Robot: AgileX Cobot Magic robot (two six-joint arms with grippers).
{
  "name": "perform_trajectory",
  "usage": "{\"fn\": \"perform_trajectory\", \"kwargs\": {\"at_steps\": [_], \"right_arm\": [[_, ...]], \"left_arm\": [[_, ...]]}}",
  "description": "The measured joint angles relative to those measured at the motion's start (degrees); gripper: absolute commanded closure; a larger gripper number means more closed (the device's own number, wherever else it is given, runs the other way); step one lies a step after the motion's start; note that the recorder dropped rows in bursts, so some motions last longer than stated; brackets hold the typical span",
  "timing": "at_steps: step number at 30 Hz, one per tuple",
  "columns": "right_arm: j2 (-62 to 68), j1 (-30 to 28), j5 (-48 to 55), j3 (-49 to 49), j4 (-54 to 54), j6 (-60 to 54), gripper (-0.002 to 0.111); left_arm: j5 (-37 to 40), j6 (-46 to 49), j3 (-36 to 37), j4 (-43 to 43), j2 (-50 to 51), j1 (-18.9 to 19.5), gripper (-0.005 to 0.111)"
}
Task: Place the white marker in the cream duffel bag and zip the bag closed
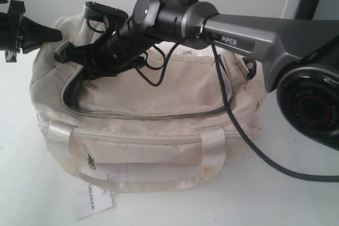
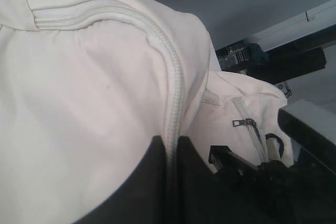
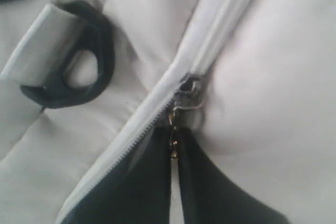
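White pen-like marker shows in no view; as a judgement, it already lies inside the cream satin-like fabric duffel bag, which sits long side on to the exterior camera on a white table. What remains is the zipping. The bag's grey top zipper gapes at the left end, where a curved slit exposes dark lining.

The right gripper reaches across the bag top to that left end. Its two dark fingers are pressed together on the small metal zip pull, which hangs just below the zipper slider. The zipper track runs as a pale diagonal band through the slider, beside a black strap ring.

The left gripper is nearest the bag's left end, its fingers pinched on a ridge of cream fabric and seam, likely bracing the bag.

The pull should follow the track's curve, not lift away from it. Open table lies in front and to the right. A white paper tag lies at the bag's front, well clear of both arms.
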Motion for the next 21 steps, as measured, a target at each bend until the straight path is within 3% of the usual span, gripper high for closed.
{"fn": "perform_trajectory", "kwargs": {"at_steps": [8,21], "right_arm": [[-2.6,0.0,3.5,0.0,-8.3,-0.3,0.108],[-5.2,-0.1,8.0,0.0,-11.5,-1.5,0.108]], "left_arm": [[0.2,0.3,0.0,0.0,0.0,0.0,0.107],[0.8,0.3,0.0,0.0,0.0,0.0,0.107]]}}
